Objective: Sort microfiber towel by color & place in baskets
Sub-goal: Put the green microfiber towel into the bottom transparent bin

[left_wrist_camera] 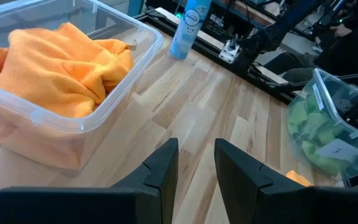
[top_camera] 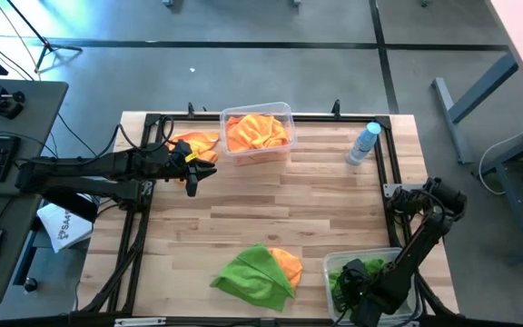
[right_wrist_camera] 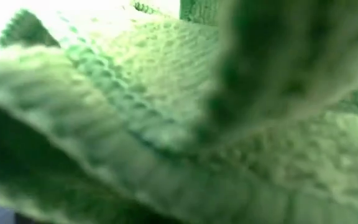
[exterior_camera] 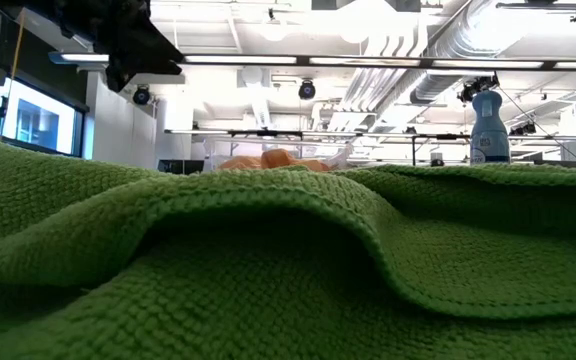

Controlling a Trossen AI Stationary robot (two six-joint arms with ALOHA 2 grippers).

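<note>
Orange towels (left_wrist_camera: pixel 61 65) fill the clear basket (left_wrist_camera: pixel 114 102); left jaws slightly parted.

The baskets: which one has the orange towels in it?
The basket at the table's far edge, next to the left tool, holds orange towels. The other basket, at the near right corner, holds green ones, with the right tool reaching in.

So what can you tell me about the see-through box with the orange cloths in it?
The clear plastic tub is rectangular with rounded corners and a thick rim. It stands upright on the wooden table, at the far edge near the middle. Crumpled orange cloths fill it and show through the walls. One more orange cloth lies on the table beside it, towards the left gripper. The left gripper hovers nearby and does not touch it.
</note>
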